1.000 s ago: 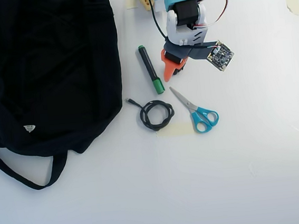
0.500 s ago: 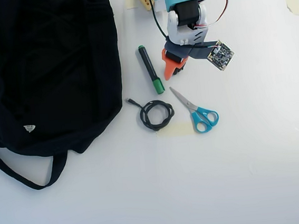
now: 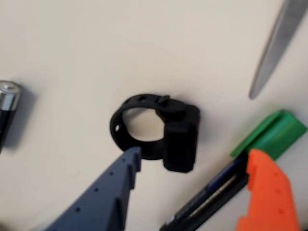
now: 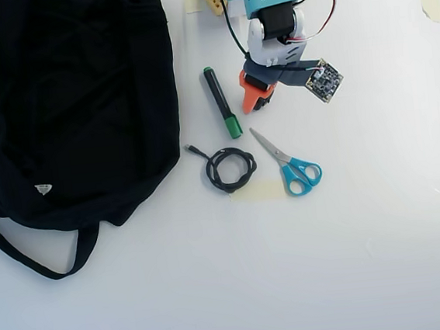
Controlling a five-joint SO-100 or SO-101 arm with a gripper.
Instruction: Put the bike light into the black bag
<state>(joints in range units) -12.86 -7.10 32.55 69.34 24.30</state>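
The black bag (image 4: 66, 109) sprawls over the left of the white desk (image 4: 354, 261) in the overhead view, well apart from the arm at the top middle. Beside the arm lie a green marker (image 4: 221, 102), blue-handled scissors (image 4: 290, 162) and a coiled black cable (image 4: 230, 169). In the wrist view the hand (image 3: 192, 166) hangs open, its grey and orange fingers either side of the bike light (image 3: 161, 132) lying on the desk.

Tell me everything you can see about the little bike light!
In the wrist view the bike light is a small matte black block with a black, rubbery-looking ring strap looped from its side. It lies on the pale table, between the gripper's open jaws, touching neither. No red lens shows from here. The overhead view partly hides it under the arm.
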